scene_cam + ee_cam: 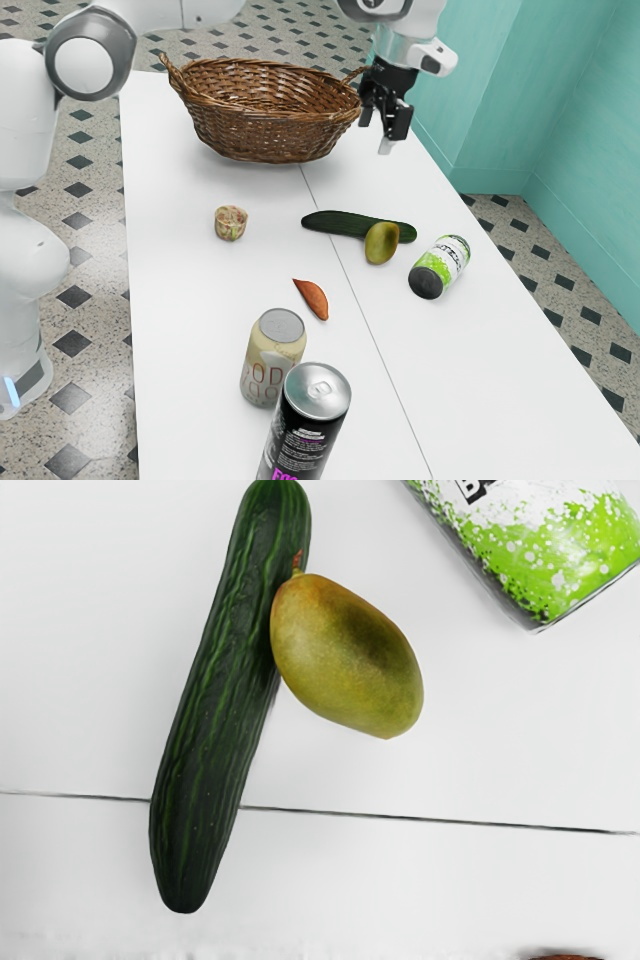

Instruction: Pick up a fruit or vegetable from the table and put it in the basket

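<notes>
Exterior view shows a long white desk (200, 330) with a thin dark seam, and a white arm (85, 66) coming in from the exterior view's upper left. Next in size is the brown wicker basket (265, 120), upright on the desk. The end effector (383, 124) is wide, its two black fingers apart, near the basket's handle at the exterior view's right.

A tall black can (305, 430) stands near the exterior view's lower edge, with a shorter beige can (272, 360) upright just beside it; whether they touch I cannot tell. The dark green cucumber (340, 223) lies on the desk, outside the basket, across the seam. A green, white and black can (440, 266) lies on its side near the mango (381, 243). In the wrist view, the yellow-green mango, also on the desk, rests against the cucumber's side, its orange-tinged stem end nearest it.

Smaller are an orange-brown wedge (312, 299), between the mango and the beige can, and a small mottled round thing (231, 223), on the desk between basket and wedge.
</notes>
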### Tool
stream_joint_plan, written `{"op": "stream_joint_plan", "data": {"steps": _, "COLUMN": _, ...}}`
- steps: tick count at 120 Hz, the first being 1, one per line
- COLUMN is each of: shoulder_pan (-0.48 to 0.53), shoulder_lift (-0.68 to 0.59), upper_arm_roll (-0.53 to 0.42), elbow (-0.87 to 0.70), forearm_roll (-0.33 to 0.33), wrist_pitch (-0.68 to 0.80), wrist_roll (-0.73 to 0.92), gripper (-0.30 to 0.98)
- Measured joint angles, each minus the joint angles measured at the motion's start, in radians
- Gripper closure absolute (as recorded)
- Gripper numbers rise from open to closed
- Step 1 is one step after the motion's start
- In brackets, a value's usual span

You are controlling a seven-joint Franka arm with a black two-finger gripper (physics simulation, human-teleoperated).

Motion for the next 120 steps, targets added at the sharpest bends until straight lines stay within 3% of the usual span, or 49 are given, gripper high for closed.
{"op": "stream_joint_plan", "data": {"steps": 24, "shoulder_pan": -0.001, "shoulder_lift": -0.024, "upper_arm_roll": -0.002, "elbow": -0.008, "forearm_roll": -0.034, "wrist_pitch": -0.036, "wrist_roll": -0.21, "gripper": 0.0}}
{"op": "stream_joint_plan", "data": {"steps": 66, "shoulder_pan": -0.008, "shoulder_lift": -0.038, "upper_arm_roll": -0.035, "elbow": -0.002, "forearm_roll": -0.026, "wrist_pitch": -0.052, "wrist_roll": -0.458, "gripper": 0.0}}
{"op": "stream_joint_plan", "data": {"steps": 104, "shoulder_pan": -0.007, "shoulder_lift": 0.061, "upper_arm_roll": -0.021, "elbow": -0.041, "forearm_roll": -0.018, "wrist_pitch": 0.012, "wrist_roll": -0.589, "gripper": 0.0}}
{"op": "stream_joint_plan", "data": {"steps": 120, "shoulder_pan": -0.038, "shoulder_lift": 0.105, "upper_arm_roll": -0.021, "elbow": -0.055, "forearm_roll": 0.03, "wrist_pitch": 0.067, "wrist_roll": -0.641, "gripper": 0.0}}
